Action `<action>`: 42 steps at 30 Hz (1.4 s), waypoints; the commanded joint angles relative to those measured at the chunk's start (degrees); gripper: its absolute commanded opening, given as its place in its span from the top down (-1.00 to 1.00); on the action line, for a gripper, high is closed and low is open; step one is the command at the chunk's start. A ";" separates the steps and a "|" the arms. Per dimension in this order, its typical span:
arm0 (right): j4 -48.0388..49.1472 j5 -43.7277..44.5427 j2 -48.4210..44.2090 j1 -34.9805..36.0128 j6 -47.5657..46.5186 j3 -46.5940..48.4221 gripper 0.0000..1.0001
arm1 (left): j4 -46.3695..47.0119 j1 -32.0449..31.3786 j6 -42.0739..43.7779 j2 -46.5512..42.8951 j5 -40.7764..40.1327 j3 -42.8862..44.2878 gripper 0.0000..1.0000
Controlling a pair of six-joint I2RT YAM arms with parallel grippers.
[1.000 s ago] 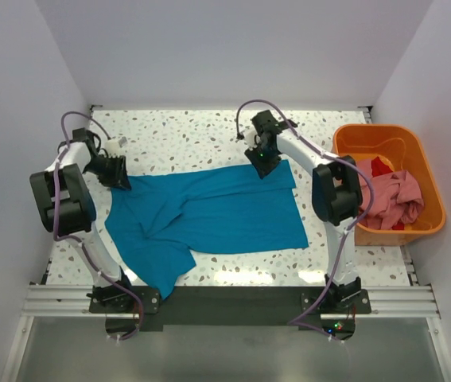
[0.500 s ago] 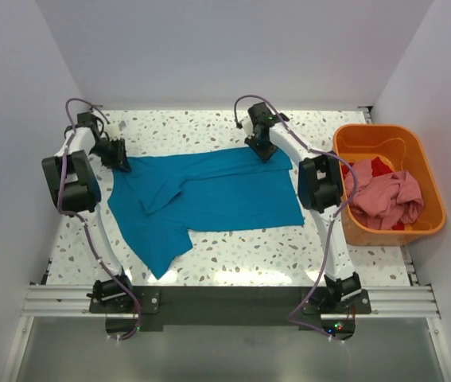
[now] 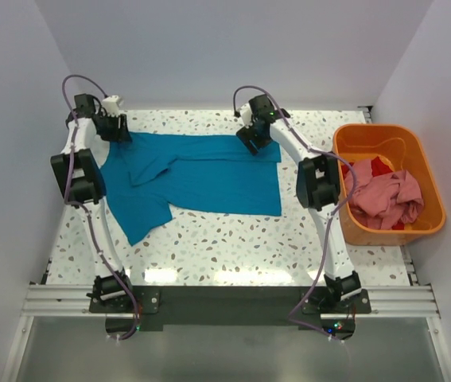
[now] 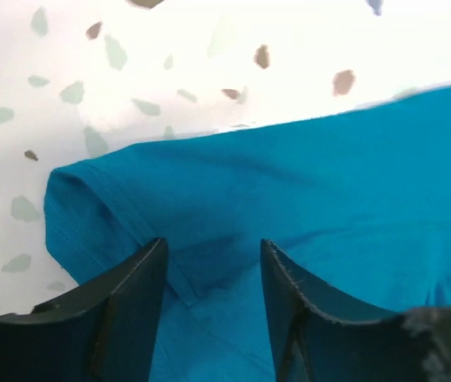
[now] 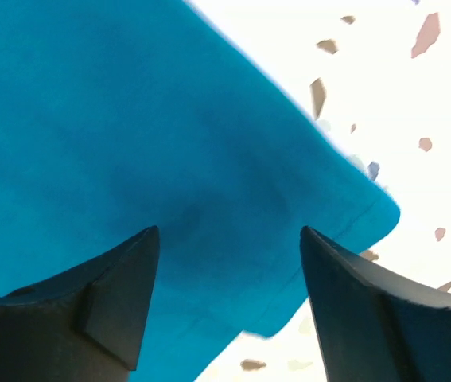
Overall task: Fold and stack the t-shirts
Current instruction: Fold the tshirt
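A teal-blue t-shirt (image 3: 209, 175) lies spread across the far half of the table, one sleeve trailing toward the near left. My left gripper (image 3: 118, 134) sits over its far left corner. In the left wrist view that gripper (image 4: 213, 247) is open, with the cloth (image 4: 328, 175) flat beneath the fingers. My right gripper (image 3: 254, 142) is over the shirt's far right corner. The right wrist view shows it (image 5: 229, 235) open too, above the hem corner (image 5: 130, 119). A pink t-shirt (image 3: 388, 199) and a red one (image 3: 380, 167) lie crumpled in the tub.
An orange plastic tub (image 3: 372, 130) stands at the table's right edge. The speckled tabletop (image 3: 233, 247) stretches between the shirt and the arm bases. White walls close in the left, far and right sides.
Both arms carried the teal shirt's far edge toward the back wall, pulling the shirt away from the near edge. Both grippers then opened and let go of the cloth.
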 commanded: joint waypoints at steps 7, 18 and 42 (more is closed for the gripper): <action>-10.76 -14.99 -27.88 -0.18 -10.65 -17.53 -0.87 | 1.55 1.15 21.42 -33.26 14.00 -21.78 -0.63; -8.99 -7.57 -44.24 9.65 -16.11 -52.83 -0.24 | -35.31 3.52 56.83 -46.81 15.43 -43.04 -0.42; 0.89 -3.41 -42.75 12.03 -17.52 -63.42 0.31 | -28.46 3.61 52.26 -50.42 12.53 -53.26 -0.32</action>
